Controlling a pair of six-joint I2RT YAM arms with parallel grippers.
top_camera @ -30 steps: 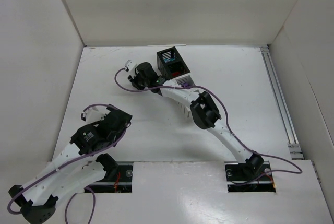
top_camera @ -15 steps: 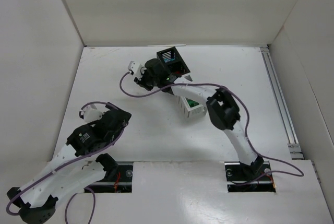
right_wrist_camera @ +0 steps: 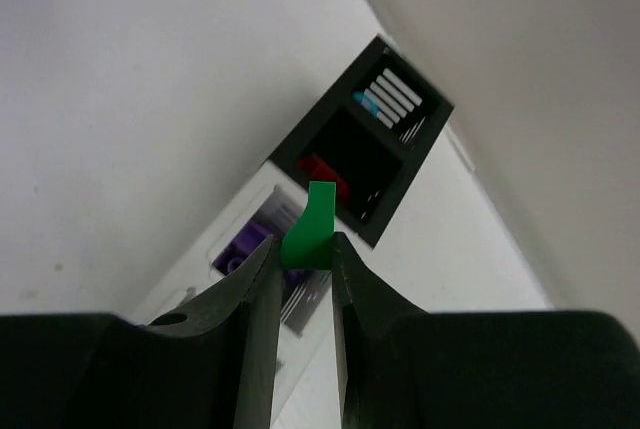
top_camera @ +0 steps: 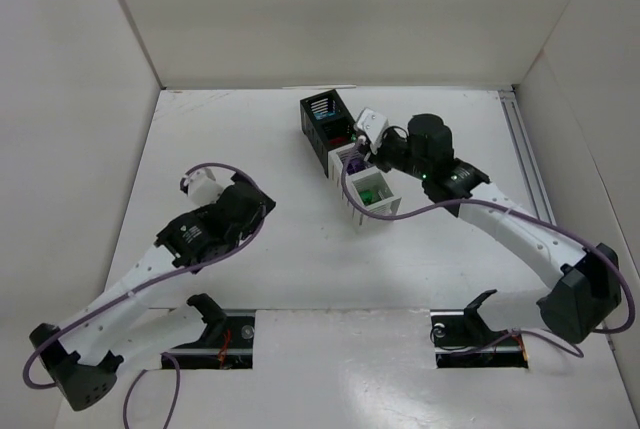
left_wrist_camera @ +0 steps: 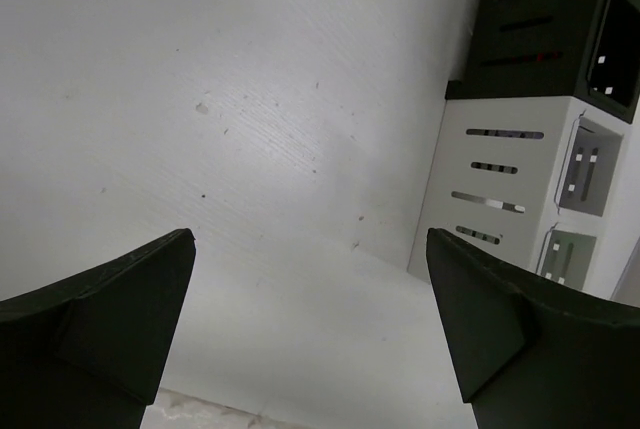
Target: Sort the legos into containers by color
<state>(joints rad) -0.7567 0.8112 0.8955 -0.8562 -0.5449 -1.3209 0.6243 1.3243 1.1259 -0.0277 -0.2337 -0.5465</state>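
Broadly, the tabletop carries the containers toward the middle of its far edge, and the step in hand looks like delivering a brick. The right fingers are pinched almost closed on a green lego, held above the row near the bins with purple and red pieces. The next move probably calls for shifting over the end white bin holding green, then opening. The left fingers gape fully wide, holding nothing, above bare tabletop just beside the row.

The left arm is bent at a low elbow by the near left corner, its forearm angled up and to the right; the left gripper is held with its jaws spread wide; the right arm is elbowed far out to the right, its forearm angled up and left; the right gripper is clamped on a green lego, its jaws pressed against both sides.
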